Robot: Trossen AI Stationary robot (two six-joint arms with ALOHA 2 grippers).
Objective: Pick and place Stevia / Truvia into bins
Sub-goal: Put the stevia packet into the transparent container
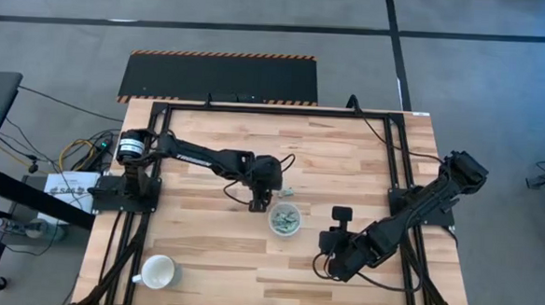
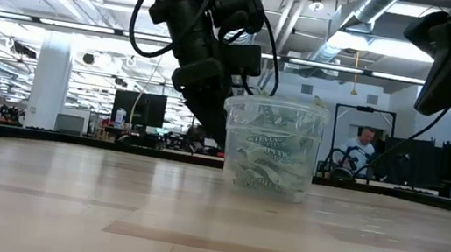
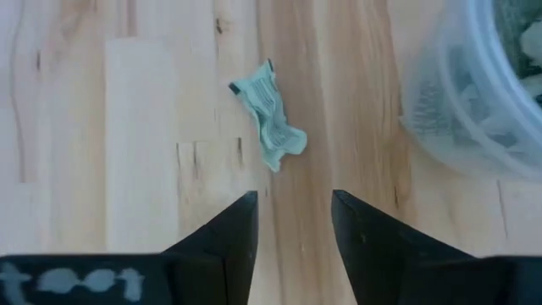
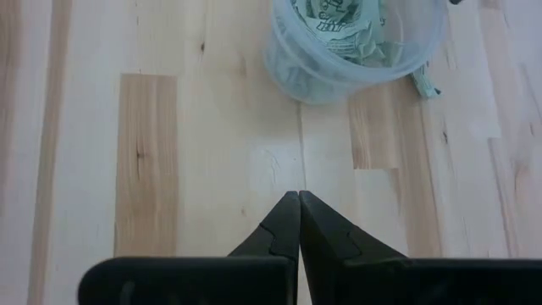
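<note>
A clear plastic cup (image 1: 285, 219) stands on the table, holding several pale green sachets (image 2: 270, 154). One crumpled pale green sachet (image 3: 269, 114) lies flat on the wood just beside the cup (image 3: 474, 93), on its far-left side. My left gripper (image 3: 292, 220) hovers open over the table, a little short of this loose sachet, touching nothing; in the high view it (image 1: 258, 205) sits just left of the cup. My right gripper (image 4: 299, 212) is shut and empty, off to the cup's right (image 1: 338, 233).
A white handled mug (image 1: 157, 273) stands near the table's near-left corner. Black frame rails (image 1: 398, 168) run along the table's left, right and far sides. Bare wood (image 1: 220, 253) lies between the mug and the cup. A person sits in the room beyond (image 2: 362, 150).
</note>
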